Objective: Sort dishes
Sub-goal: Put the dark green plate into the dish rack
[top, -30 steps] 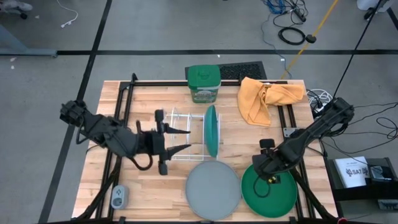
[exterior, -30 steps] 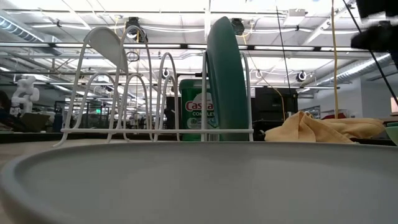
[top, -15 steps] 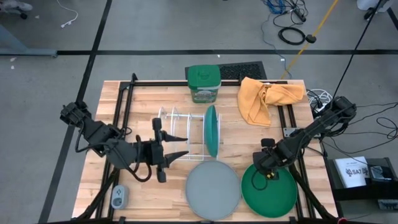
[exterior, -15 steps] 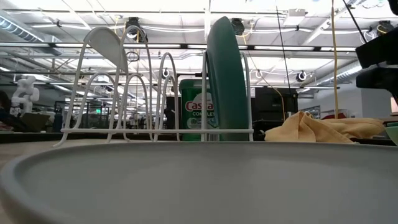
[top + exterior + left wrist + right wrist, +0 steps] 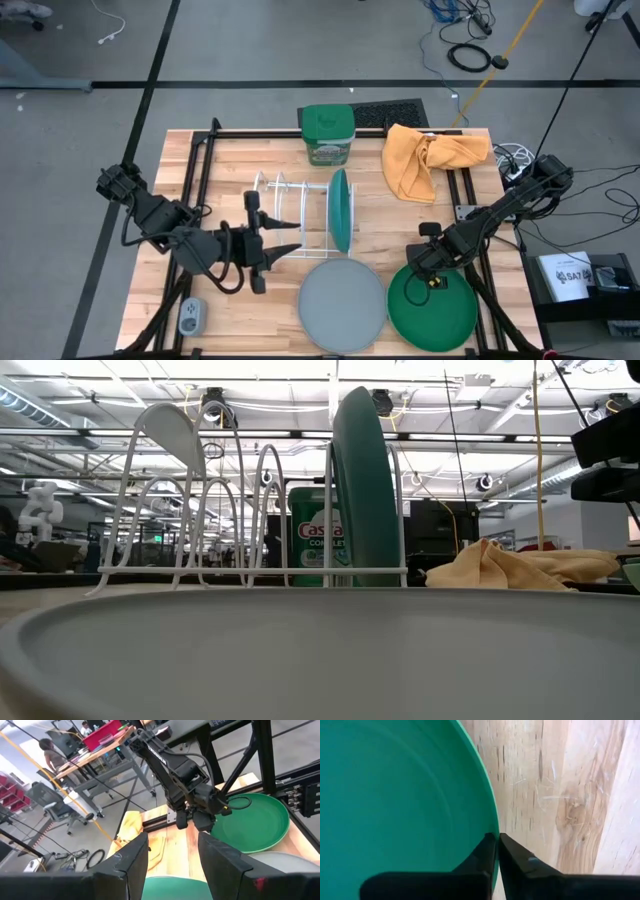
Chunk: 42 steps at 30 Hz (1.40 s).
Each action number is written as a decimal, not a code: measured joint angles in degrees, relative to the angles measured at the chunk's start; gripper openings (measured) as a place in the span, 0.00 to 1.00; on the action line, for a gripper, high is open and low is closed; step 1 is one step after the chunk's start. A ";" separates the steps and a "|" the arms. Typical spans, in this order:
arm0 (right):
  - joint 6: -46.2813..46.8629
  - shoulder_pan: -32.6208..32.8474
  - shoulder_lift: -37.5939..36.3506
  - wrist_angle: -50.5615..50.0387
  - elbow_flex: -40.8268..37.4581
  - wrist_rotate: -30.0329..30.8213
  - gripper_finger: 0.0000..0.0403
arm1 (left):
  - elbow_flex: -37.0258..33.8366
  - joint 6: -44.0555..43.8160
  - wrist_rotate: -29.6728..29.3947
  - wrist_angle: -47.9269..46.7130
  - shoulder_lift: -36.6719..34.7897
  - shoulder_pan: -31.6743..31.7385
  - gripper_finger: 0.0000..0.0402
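Nudged right: one green plate; three plates total.

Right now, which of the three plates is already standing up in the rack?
The teal plate, upright on edge in the white wire rack. The grey plate and green plate lie flat on the table.

teal plate, light grey plate, green plate

In the low view the round light grey shallow plate fills the foreground, cut off at the bottom and both sides, hiding the counter. The round green shallow plate runs past the right wrist view's edges. The dark right pincer shows only partly at the low view's edge.
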 joint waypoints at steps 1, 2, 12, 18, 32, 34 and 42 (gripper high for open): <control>-0.06 0.00 0.00 -0.02 0.00 0.10 0.02 | 0.00 -0.02 0.00 -0.22 0.01 0.00 0.43; -0.22 0.00 0.00 -0.04 0.00 0.42 0.02 | 0.00 -0.04 0.00 -0.39 0.00 0.00 0.43; -2.19 0.02 0.04 -6.14 4.16 2.87 0.01 | 0.00 -0.43 0.03 -1.15 0.00 0.07 0.43; -2.84 0.02 0.04 -11.75 9.11 4.47 0.00 | 0.00 -0.45 0.04 -1.15 0.00 0.07 0.43; -4.18 0.04 0.07 -24.35 22.34 15.65 0.00 | -1.52 -5.37 1.19 -0.10 1.03 3.71 0.43; -4.68 0.04 0.07 -25.25 24.11 17.83 0.00 | -3.08 -6.38 2.02 1.97 1.78 5.54 0.43; -5.75 0.04 0.09 -26.41 26.56 19.65 0.00 | -6.73 -8.75 13.36 13.61 9.68 13.44 0.43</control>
